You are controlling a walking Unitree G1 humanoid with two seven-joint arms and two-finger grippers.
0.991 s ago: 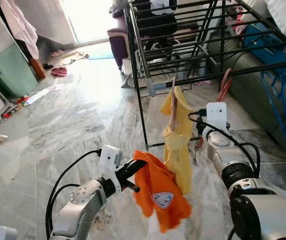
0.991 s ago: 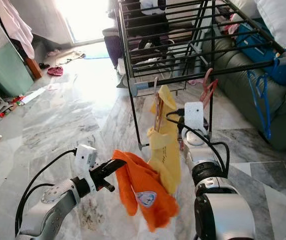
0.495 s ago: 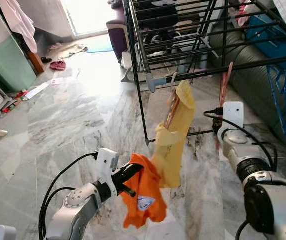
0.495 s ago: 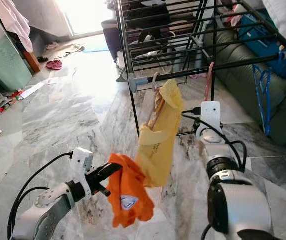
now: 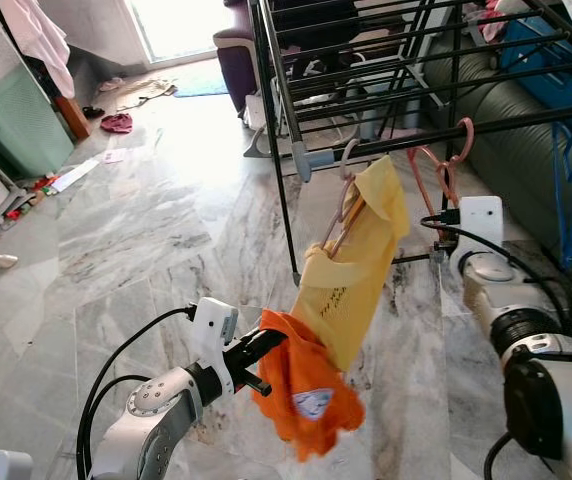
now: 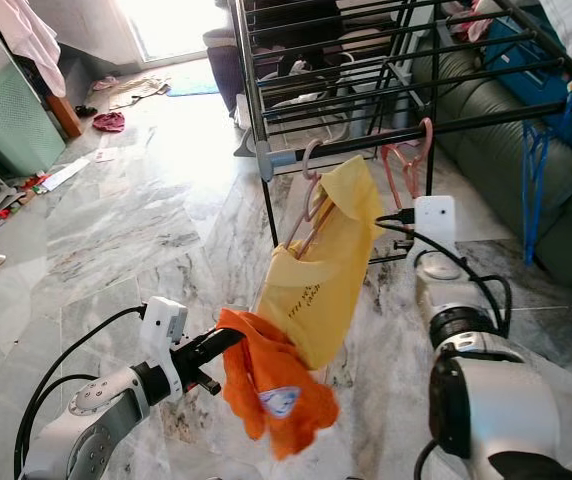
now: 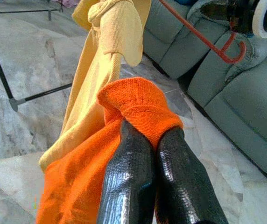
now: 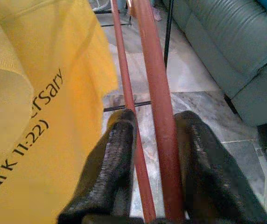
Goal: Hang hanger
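My left gripper [image 5: 269, 346] is low in front of me, shut on an orange garment [image 5: 307, 391] that drapes over its fingers [image 7: 129, 168] and hangs down. My right gripper [image 8: 155, 119] is shut on a red hanger [image 5: 434, 172], whose hook [image 5: 462, 129] is up at the lower bar [image 5: 526, 116] of the black drying rack. To its left, a yellow shirt [image 5: 358, 262] hangs on a pink hanger [image 6: 304, 205], hooked near that bar's end. The shirt's hem touches the orange garment.
A green sofa [image 5: 526, 185] stands right behind the rack, with a blue hanger [image 5: 564, 190] in front of it. A green cabinet [image 5: 14, 125] and floor clutter [image 5: 116, 122] lie at the far left. Marble floor [image 5: 146, 250] spreads between.
The right gripper has moved and turned the red hanger, so its hook now sits at the rack bar. The yellow shirt has swung out at the bottom. The orange garment sways in the left gripper.
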